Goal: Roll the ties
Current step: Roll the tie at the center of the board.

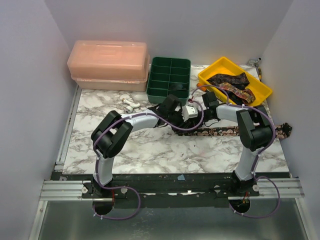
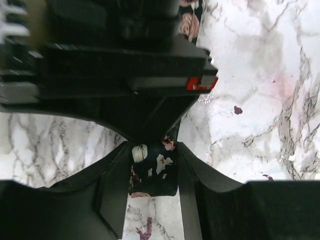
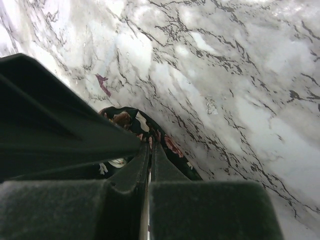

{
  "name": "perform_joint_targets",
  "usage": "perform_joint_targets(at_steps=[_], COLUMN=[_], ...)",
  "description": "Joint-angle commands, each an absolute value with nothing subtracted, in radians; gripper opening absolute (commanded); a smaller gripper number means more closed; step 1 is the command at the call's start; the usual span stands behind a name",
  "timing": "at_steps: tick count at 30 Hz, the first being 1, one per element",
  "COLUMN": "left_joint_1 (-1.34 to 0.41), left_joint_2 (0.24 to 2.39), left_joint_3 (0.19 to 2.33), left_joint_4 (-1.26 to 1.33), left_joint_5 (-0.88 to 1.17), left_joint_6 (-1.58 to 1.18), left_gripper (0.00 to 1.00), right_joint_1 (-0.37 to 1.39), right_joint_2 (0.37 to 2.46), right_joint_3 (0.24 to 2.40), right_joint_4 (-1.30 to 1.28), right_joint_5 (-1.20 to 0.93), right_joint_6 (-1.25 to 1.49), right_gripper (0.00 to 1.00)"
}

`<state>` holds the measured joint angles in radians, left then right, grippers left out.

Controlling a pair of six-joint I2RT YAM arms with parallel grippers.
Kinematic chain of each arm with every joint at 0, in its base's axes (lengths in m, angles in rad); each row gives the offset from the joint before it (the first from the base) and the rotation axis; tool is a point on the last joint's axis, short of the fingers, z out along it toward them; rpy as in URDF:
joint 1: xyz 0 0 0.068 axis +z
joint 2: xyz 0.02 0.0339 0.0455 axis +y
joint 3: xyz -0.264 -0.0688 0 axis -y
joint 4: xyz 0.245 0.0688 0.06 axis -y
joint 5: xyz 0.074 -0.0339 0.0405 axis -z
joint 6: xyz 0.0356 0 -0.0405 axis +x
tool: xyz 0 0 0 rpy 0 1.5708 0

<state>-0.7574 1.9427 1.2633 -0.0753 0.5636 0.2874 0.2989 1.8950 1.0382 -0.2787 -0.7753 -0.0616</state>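
Left gripper [image 2: 154, 150]: closed narrowly on the end of the tie [image 2: 150, 175], with fabric held between the pads.
Tie: laid along the marble table [image 1: 150, 150], its far end hung off the right edge.
Right gripper [image 3: 150, 152]: shut to a slit at the fold; a pinch cannot be confirmed.
Step judged: first turn. The end is best kept square and taut.
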Motion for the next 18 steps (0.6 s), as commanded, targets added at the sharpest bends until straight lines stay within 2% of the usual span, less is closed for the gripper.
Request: perform_joint_targets(at_steps=[1, 7, 8, 11, 14, 18], left_joint_1=[-0.785, -0.777, -0.767, -0.729, -0.667, -0.641], left_joint_2=[1.981, 1.951, 1.93, 1.828, 1.726, 1.687], left_joint_3=[1.217, 1.119, 1.101, 1.011, 0.909, 0.836], left_joint_4=[-0.12, -0.072, -0.047, 0.068, 0.213, 0.265], left_joint_5=[0.506, 0.497, 0.518, 0.574, 0.618, 0.639], left_joint_6=[0.297, 0.305, 0.294, 0.248, 0.197, 0.244], left_gripper=[0.41, 0.42, 0.45, 0.64, 0.75, 0.79], right_joint_1=[0.298, 0.298, 0.299, 0.299, 0.298, 0.299], right_joint_2=[1.915, 1.917, 1.934, 1.97, 1.971, 1.968], right_joint_3=[0.999, 0.995, 1.004, 1.033, 1.04, 1.043], right_joint_4=[-0.308, -0.276, -0.281, -0.326, -0.36, -0.382], right_joint_5=[-0.732, -0.825, -0.814, -0.773, -0.742, -0.742], right_joint_6=[-0.062, -0.038, -0.028, -0.054, -0.092, -0.116], right_gripper=[0.01, 0.01, 0.01, 0.01, 0.01, 0.01])
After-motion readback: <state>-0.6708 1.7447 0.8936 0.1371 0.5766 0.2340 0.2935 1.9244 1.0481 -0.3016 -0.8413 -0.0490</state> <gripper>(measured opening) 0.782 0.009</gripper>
